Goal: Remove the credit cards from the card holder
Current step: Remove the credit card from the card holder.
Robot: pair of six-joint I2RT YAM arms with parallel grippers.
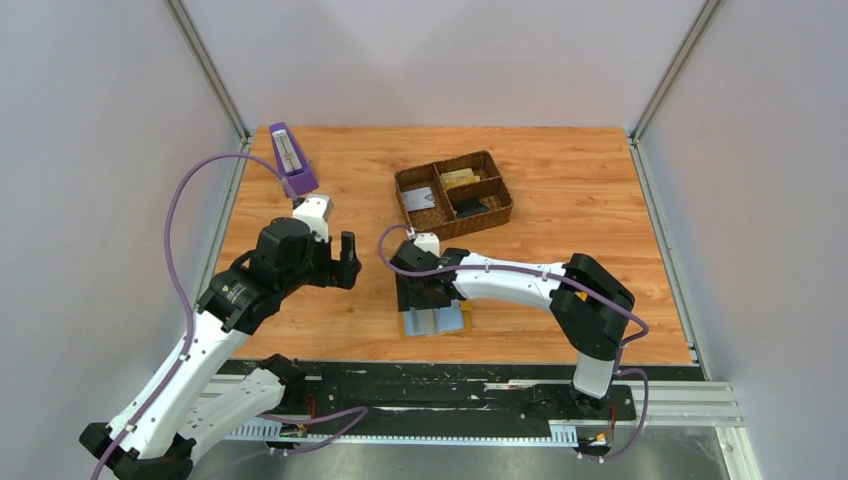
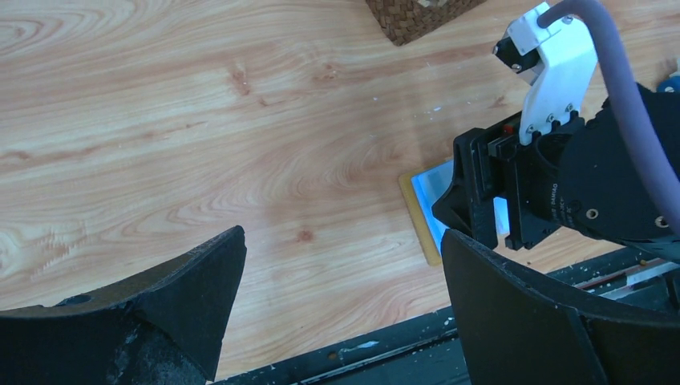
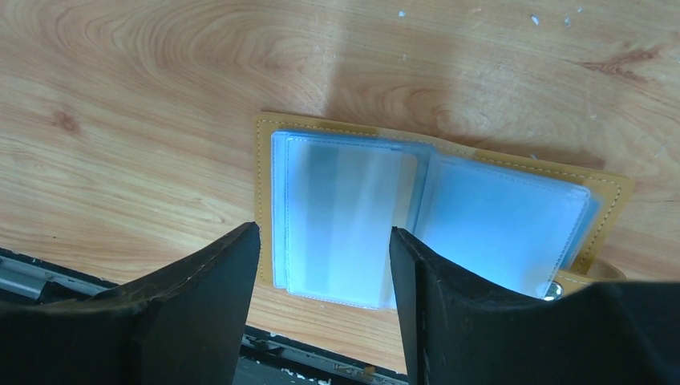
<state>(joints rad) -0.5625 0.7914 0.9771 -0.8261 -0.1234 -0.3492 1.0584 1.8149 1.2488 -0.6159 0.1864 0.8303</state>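
The card holder (image 1: 436,321) lies open on the wooden table near the front edge, mustard-yellow rim, light blue-grey pockets up. In the right wrist view it (image 3: 433,220) lies flat; a pale card shows inside the left clear pocket (image 3: 345,216). My right gripper (image 3: 325,241) is open just above that left pocket, holding nothing; it hovers over the holder in the top view (image 1: 428,290). My left gripper (image 1: 345,262) is open and empty, to the left of the holder; the left wrist view shows its jaws wide apart (image 2: 341,257) with the holder's edge (image 2: 429,200) beyond.
A brown woven compartment tray (image 1: 454,193) stands behind the holder, with a grey card and a tan one in its compartments. A purple object (image 1: 291,158) lies at the back left. A black rail (image 1: 440,385) runs along the table's front edge.
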